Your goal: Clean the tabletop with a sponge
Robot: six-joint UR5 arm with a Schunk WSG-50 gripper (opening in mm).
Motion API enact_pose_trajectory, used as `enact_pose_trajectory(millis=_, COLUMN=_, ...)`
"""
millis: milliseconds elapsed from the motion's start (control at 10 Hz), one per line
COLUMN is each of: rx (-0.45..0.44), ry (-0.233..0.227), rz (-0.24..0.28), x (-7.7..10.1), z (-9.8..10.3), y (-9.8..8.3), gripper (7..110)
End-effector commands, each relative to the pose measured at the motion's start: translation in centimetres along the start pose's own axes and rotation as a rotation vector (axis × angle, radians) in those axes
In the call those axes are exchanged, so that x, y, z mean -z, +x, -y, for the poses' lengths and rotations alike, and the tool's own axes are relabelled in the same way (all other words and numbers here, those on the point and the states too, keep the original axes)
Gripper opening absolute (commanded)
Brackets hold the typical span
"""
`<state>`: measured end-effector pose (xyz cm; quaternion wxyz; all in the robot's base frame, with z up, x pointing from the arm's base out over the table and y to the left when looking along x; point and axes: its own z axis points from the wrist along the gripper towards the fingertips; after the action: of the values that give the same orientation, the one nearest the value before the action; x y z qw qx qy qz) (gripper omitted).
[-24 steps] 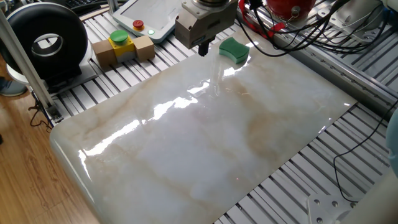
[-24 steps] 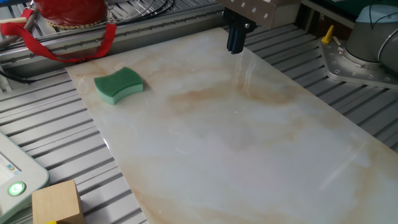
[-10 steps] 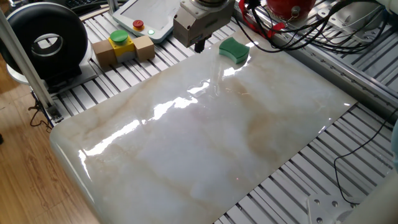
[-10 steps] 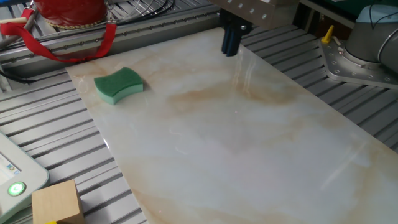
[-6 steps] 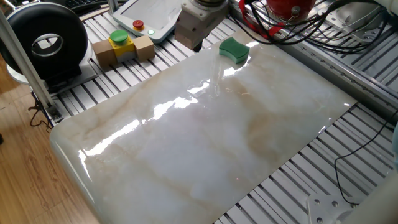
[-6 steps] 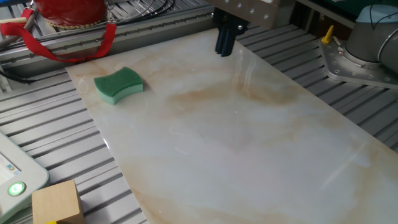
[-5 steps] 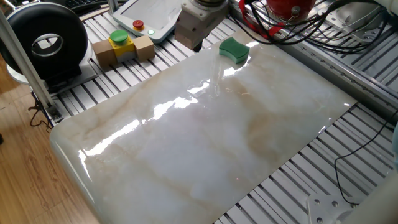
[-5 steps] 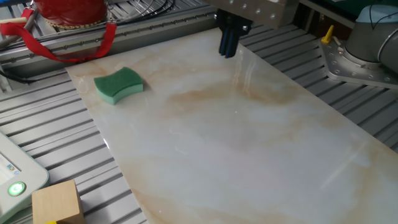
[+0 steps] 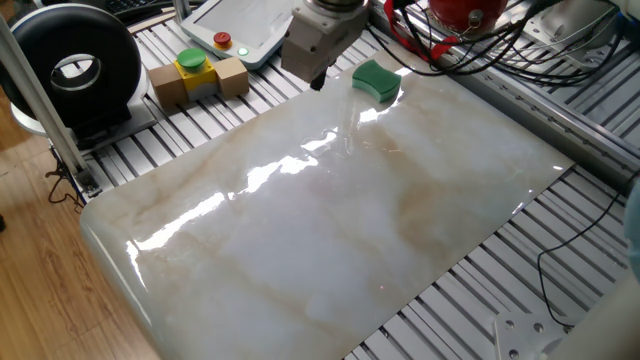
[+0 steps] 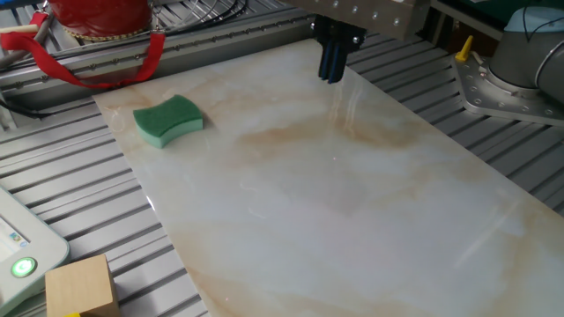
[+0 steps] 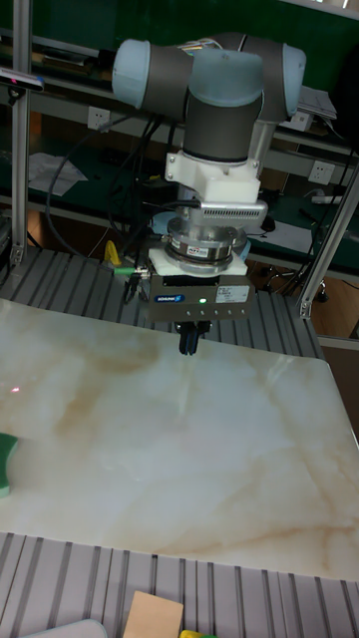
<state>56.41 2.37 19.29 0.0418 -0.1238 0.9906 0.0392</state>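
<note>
The green sponge lies on the tabletop near one far corner; the other fixed view shows the sponge flat at the slab's left side, and only its edge shows in the tall view. My gripper hangs over the far edge of the marble tabletop, pointing down, well apart from the sponge. Its dark fingers stand pressed together with nothing between them, well above the surface. The tall view has the gripper at the back edge of the tabletop.
A cardboard box with a yellow-and-green button and a pendant sit on the ribbed frame beyond the slab. Red object and cables lie behind the sponge. The arm's base stands at the right. A wooden block is near the front left.
The gripper drifted a little toward the sponge's side along the far edge, then came back about as far. Its fingers stay together. The sponge has not moved.
</note>
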Motion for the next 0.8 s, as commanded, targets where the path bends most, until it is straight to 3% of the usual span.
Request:
enact_pose_trajectory(millis=0, rx=-0.038, ry=-0.046, rz=-0.037, x=-2.2, z=1.3, y=-0.9, gripper=7)
enact_pose_trajectory(millis=200, rx=-0.059, ry=-0.031, rz=-0.048, x=-5.6, z=4.0, y=-1.9, gripper=7)
enact_pose_trajectory(millis=300, rx=-0.109, ry=-0.025, rz=-0.048, x=-7.5, z=5.3, y=-2.6, gripper=7)
enact_pose_trajectory(millis=500, rx=-0.138, ry=-0.014, rz=-0.025, x=-10.4, z=8.8, y=-4.3, gripper=7)
enact_pose_trajectory(millis=600, rx=-0.131, ry=-0.007, rz=-0.019, x=-11.0, z=11.0, y=-4.7, gripper=7)
enact_pose_trajectory(millis=700, rx=-0.135, ry=0.032, rz=-0.021, x=-11.4, z=13.4, y=-4.0, gripper=7)
